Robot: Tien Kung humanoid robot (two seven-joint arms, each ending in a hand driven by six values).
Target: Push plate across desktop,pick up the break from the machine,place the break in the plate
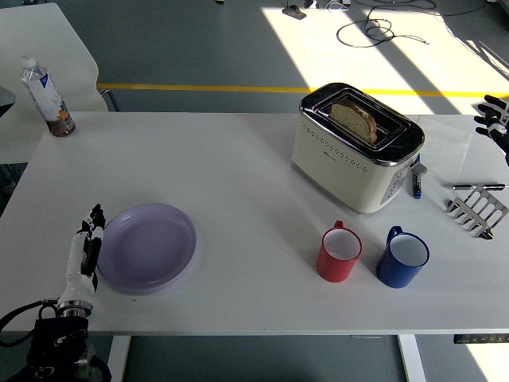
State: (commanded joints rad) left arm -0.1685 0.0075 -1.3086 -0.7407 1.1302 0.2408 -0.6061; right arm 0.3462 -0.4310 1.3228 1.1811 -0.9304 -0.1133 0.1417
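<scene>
A lilac plate [148, 247] lies on the white table [238, 175] at the front left. My left hand [86, 249] stands on edge with straight fingers, pressed against the plate's left rim and holding nothing. A slice of bread [355, 121] sticks up from a slot of the cream toaster [356, 148] at the right. Only the black fingertips of my right hand [493, 115] show at the far right edge, level with the toaster and well apart from it.
A red mug [339, 253] and a blue mug [402, 258] stand in front of the toaster. A metal toast rack [477, 211], a pen [474, 186] and a blue marker [416, 181] lie at the right. A water bottle [47, 96] stands at the back left corner.
</scene>
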